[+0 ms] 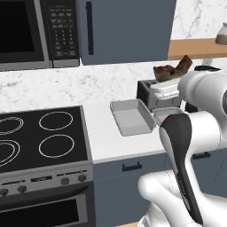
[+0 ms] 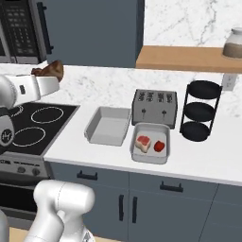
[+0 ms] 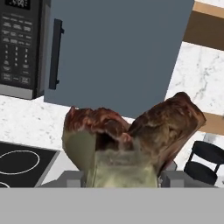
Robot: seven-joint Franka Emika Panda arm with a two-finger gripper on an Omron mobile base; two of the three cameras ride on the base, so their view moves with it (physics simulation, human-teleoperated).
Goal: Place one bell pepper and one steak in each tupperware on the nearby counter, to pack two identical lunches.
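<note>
- Brown, lumpy steak [image 3: 131,140] mottled with reddish and pale tan sits clamped between the two fingers of the white arm's gripper [image 3: 120,177]; the jaws are closed on its lower part, and the meat rises above them in two humps.
- From the left base view, that same held steak [image 1: 174,70] is raised in the air above the dark slotted toaster [image 1: 153,93], well clear of the flat white counter [image 1: 106,142].
- From the right base view, the held steak [image 2: 49,71] shows at the tip of the white hand, above the far edge of the black glass stovetop [image 2: 38,125].
- Two shallow light-grey rectangular tupperware trays lie side by side on the counter [image 2: 208,160] in front of the toaster [image 2: 154,108].
- The left tray [image 2: 108,125] shows only its bare grey floor.
- The right tray [image 2: 151,143] holds a second, paler steak piece [image 2: 143,142] and a small glossy red bell pepper [image 2: 159,146], lying just beside each other.
- A black three-tier round rack [image 2: 201,110] stands to the right of the toaster, near the wall.
- A microwave [image 1: 37,31] with a keypad hangs above the stovetop [image 1: 42,135], next to a blue-grey cabinet door [image 3: 118,52].
- A wooden shelf [image 2: 182,59] runs along the marbled wall, with a jar [image 2: 234,43] on its right end.
</note>
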